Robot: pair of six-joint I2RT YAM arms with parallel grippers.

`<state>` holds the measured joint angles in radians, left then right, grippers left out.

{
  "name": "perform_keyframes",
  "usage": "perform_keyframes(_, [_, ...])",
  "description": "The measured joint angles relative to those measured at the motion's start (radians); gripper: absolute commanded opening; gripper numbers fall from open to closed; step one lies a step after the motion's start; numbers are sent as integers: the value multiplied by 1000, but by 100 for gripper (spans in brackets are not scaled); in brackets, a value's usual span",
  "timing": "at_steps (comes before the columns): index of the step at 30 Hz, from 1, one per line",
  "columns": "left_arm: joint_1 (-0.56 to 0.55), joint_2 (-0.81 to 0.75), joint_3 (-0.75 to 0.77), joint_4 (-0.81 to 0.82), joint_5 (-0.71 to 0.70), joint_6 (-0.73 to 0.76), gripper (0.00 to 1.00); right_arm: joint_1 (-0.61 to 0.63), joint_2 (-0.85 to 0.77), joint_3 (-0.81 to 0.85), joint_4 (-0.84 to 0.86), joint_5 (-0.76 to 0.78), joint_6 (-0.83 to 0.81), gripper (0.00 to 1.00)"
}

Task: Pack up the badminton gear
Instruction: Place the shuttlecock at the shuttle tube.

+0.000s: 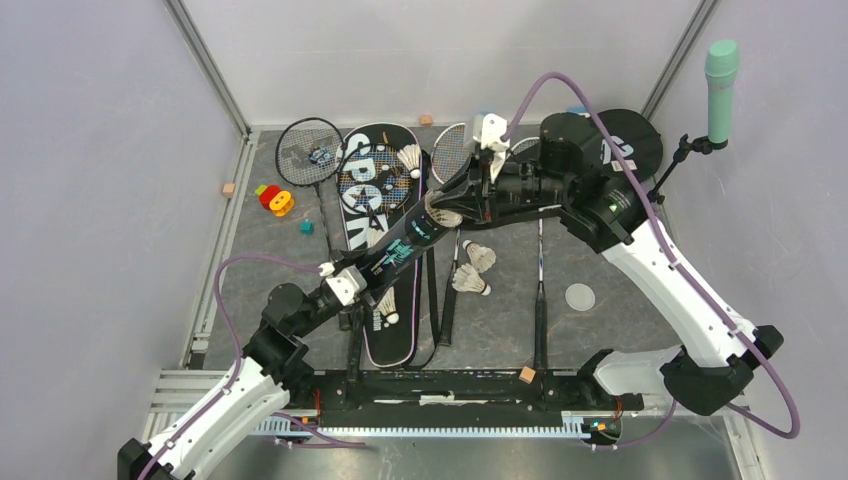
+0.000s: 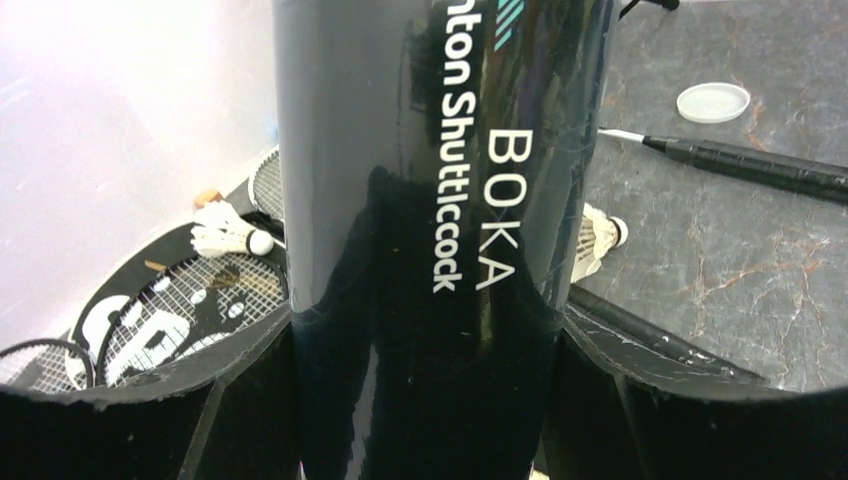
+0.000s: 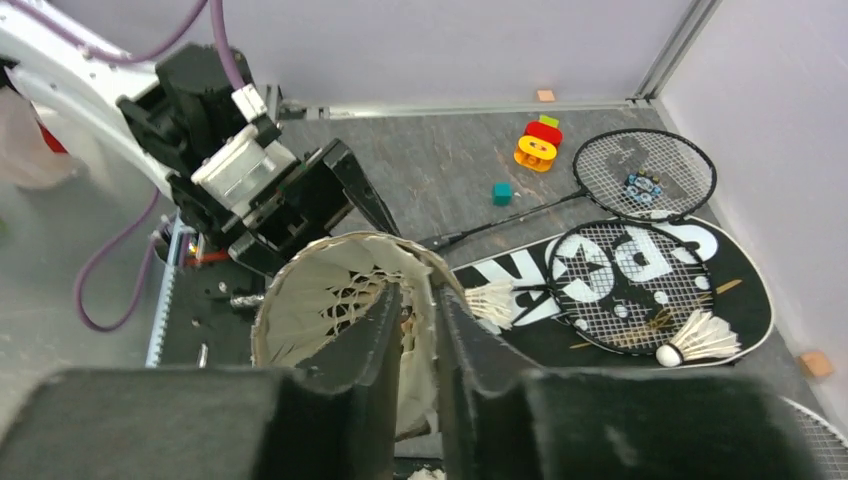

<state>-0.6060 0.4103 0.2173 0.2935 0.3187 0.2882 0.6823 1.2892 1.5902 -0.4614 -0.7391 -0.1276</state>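
While the left gripper (image 1: 362, 272) clamps the long black tube (image 2: 400, 200) tilted above the table (image 1: 610, 335), the right gripper (image 3: 420, 300) sits at its mouth, jaws a narrow slit apart astride the feather rim of a shuttlecock (image 3: 320, 300). Whether they pinch it is unclear; its cork is hidden.

The tube (image 2: 420, 250) is glossy black, with white lettering and short teal stripes. The bag (image 1: 398, 342) is black with big white letters and a white star. The shuttlecocks (image 1: 480, 257) are white. The table (image 2: 740, 260) is dark grey, marbled with rusty veins. The microphone (image 1: 721, 80) is mint green on a black stand. One toy (image 1: 272, 198) is red, yellow and green, and a cube (image 1: 306, 227) is teal. The cables (image 1: 262, 258) are purple and the arms (image 1: 680, 290) are white and black.
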Motion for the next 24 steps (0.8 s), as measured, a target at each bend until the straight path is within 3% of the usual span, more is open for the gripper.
perform_keyframes(3, [3,0,0,-21,-10,-1,31,19,7,1,-45,16,-73,60])
perform_keyframes(7, [6,2,-11,-40,-14,0,31,45,-13,11,-85,55,-155,68])
perform_keyframes(14, [-2,1,-11,3,18,6,31,50,-51,18,-98,199,-217,98])
perform_keyframes(24, [-1,2,-11,25,48,9,31,50,-117,32,-99,393,-177,98])
